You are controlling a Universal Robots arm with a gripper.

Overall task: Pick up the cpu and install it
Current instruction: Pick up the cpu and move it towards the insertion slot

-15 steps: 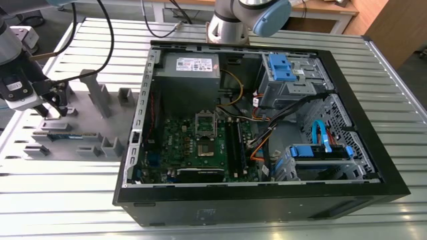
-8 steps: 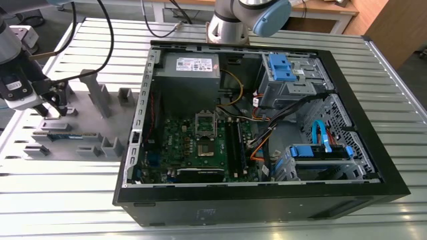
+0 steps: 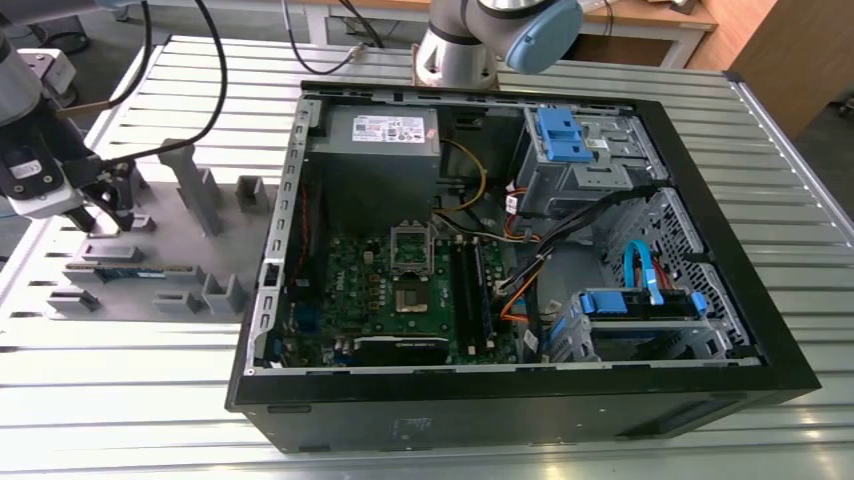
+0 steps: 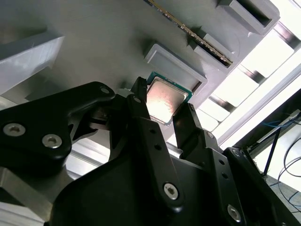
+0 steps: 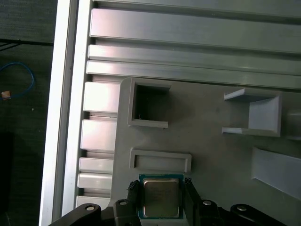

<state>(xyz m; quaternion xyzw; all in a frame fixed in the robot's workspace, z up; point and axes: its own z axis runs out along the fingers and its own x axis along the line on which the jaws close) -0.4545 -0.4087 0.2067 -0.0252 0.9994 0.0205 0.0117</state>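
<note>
**Gripper and cpu at the parts tray.** In the exterior view you see the gripper (image 3: 104, 222) lowered over the grey parts tray (image 3: 174, 240). The tray lies on the slatted metal table (image 3: 134, 370) at the exterior view's left, right beside the open computer case (image 3: 747, 330).

In both wrist views the cpu (image 5: 161, 197) (image 4: 164, 101) sits between the two black fingers (image 5: 134, 194), its shiny metal top facing up and its thin green rim showing. Note that the gripper (image 5: 160, 183) (image 4: 162, 96) is pinching the cpu: one finger lies against one edge of the chip and the other against the opposite edge. You cannot tell from these views whether the chip rests on the tray surface or is raised off it.

Just beside the cpu, on the tray, stands a low rectangular frame (image 5: 160, 161) (image 4: 174, 63). Beyond that frame there is a deeper square pocket (image 5: 149, 104).

A memory stick (image 3: 127, 271) (image 4: 193, 33) lies on the same tray, near the gripper but not touching it.

Inside the case, observe the green motherboard (image 3: 360, 290) lying flat on the floor. The cpu socket (image 3: 410, 262) is near its middle, with its metal frame raised. The grey power supply (image 3: 380, 130) occupies the far corner of the case, just in front of the arm's base (image 3: 461, 55).
</note>
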